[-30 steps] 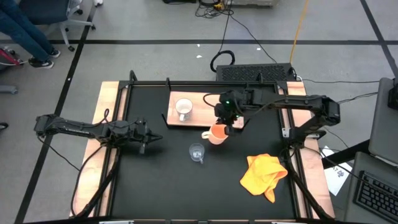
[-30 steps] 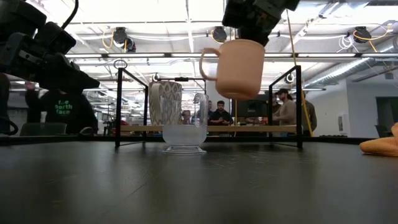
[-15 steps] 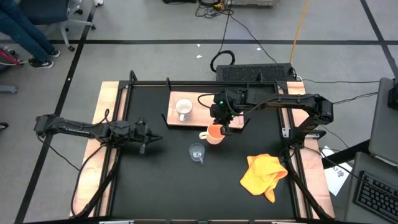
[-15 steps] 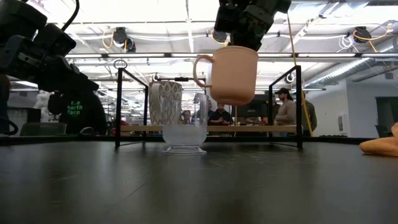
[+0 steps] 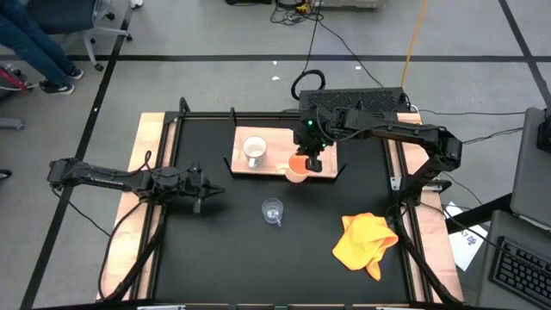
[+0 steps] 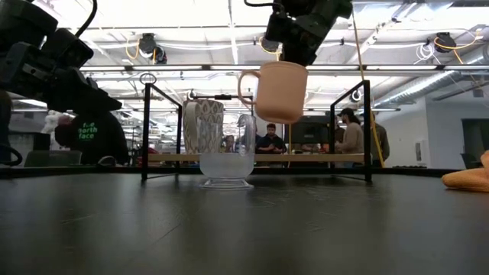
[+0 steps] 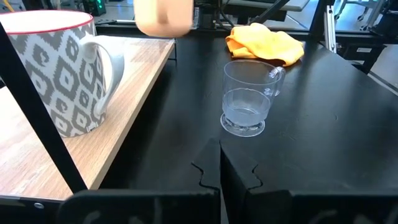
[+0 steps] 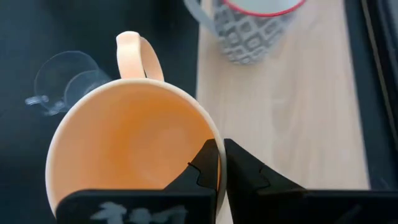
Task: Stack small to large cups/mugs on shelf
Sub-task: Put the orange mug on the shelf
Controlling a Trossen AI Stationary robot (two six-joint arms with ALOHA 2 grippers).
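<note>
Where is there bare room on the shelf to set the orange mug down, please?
The shelf is bare board right of the white mug; the right gripper holds the orange mug over its front edge there. The left end is crowded by the white mug.

Only one piece of writing could be made out — green letters on the dark top of a person standing in the room behind the table, seen in the low view. They read roughly "The North Face", though partly cut off by the arm in front. Nothing on the mugs, the shelf or the table carried legible text.
</note>
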